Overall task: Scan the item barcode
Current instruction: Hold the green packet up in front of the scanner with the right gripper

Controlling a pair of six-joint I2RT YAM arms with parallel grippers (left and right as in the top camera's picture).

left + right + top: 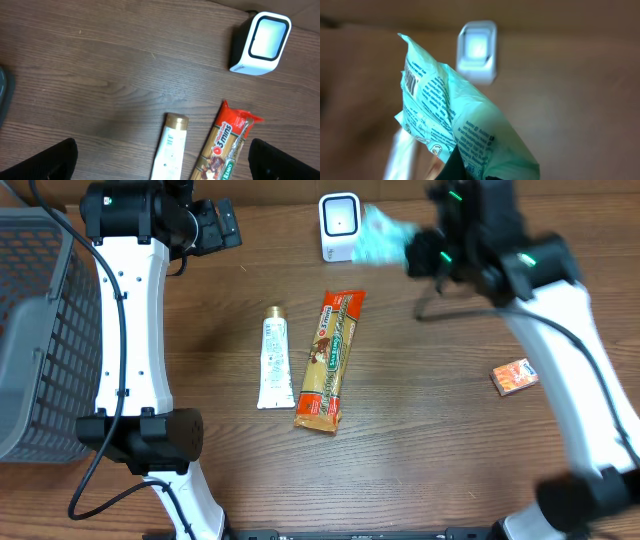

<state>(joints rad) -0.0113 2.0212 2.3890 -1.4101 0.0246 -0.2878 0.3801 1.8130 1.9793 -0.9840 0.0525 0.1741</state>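
Currently the right gripper point(418, 253) is pinched shut on the tail of a crinkled mint-green plastic packet point(384, 235), which is held in the air, off the table. The packet's long axis runs from the claw toward the small white box scanner with a glowing window point(340, 226). In the overhead view its free end sits just beside the scanner's right edge, maybe overlapping it.

In the right wrist view the scanner is straight ahead, beyond the packet's top. The printed barcode point(410, 80) faces the camera, so it likely needs turning toward the window. The right arm is much the nearer.

The left gripper point(220, 225) is spread wide, holds nothing, and is well apart at the upper left.
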